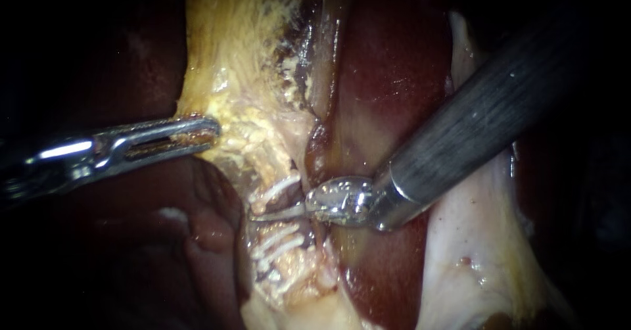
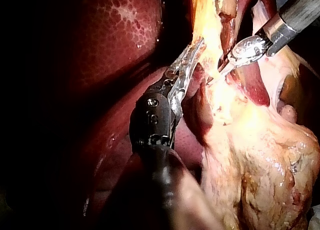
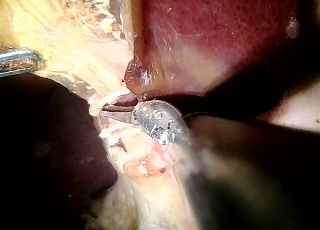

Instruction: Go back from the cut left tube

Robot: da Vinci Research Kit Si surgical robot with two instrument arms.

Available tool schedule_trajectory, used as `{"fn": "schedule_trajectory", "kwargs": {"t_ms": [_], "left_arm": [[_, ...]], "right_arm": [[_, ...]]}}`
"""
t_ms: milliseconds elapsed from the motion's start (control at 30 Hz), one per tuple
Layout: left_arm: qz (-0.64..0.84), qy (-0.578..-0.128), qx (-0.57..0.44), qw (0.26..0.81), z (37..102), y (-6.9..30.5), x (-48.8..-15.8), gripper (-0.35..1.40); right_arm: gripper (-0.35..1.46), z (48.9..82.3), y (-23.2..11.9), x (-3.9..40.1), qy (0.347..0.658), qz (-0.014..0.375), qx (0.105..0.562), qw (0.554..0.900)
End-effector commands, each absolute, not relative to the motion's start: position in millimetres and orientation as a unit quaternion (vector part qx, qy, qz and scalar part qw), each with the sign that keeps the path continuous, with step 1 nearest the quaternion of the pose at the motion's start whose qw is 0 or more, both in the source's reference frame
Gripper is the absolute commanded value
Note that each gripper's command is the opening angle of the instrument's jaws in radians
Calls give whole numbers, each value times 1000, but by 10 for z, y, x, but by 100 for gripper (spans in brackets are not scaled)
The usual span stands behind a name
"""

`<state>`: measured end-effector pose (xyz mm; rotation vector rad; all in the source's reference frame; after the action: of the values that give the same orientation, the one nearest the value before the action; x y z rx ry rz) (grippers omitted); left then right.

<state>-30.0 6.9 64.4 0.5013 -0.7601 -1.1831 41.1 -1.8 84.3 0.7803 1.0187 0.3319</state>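
Observation:
A tube (image 1: 284, 217) runs down the middle of the endoscope view. One group of white clips (image 1: 276, 188) sits above my right instrument's tip and another group of clips (image 1: 281, 241) below it. My right instrument (image 1: 259, 218) comes in from the upper right. Its thin blades lie open in the gap between the two clip groups, also seen at the blades (image 3: 107, 109) in the right wrist view. My left instrument (image 1: 210, 131) comes in from the left, its jaws shut on the edge of the yellowish tissue (image 1: 230, 54); the left wrist view shows that tip (image 2: 197, 47) holding the same strand.
Dark red liver (image 1: 388, 73) lies behind and to the right of the tube. Pale glistening tissue (image 1: 473, 238) hangs at the lower right under the right shaft (image 1: 473, 126). Dark tissue (image 1: 197, 238) fills the lower left.

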Motion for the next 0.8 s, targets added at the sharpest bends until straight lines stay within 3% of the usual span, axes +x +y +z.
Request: {"fn": "schedule_trajectory", "kwargs": {"t_ms": [33,167,333,433,633,800], "left_arm": [[-538,-346,228,734,644,69,-300,-35],[-538,-346,228,734,644,69,-300,-35],[-538,-346,228,734,644,69,-300,-35],[-538,-346,228,734,644,69,-300,-35],[-538,-346,228,734,644,69,-300,-35],[-538,-346,228,734,644,69,-300,-35]], "right_arm": [[-35,843,-18,411,472,154,362,789],[-35,842,-18,411,473,154,362,788],[39,840,-18,412,474,154,363,787],[72,839,-18,412,474,154,363,787],[89,839,-17,412,473,159,360,788],[89,838,-17,410,475,158,358,788]]}}
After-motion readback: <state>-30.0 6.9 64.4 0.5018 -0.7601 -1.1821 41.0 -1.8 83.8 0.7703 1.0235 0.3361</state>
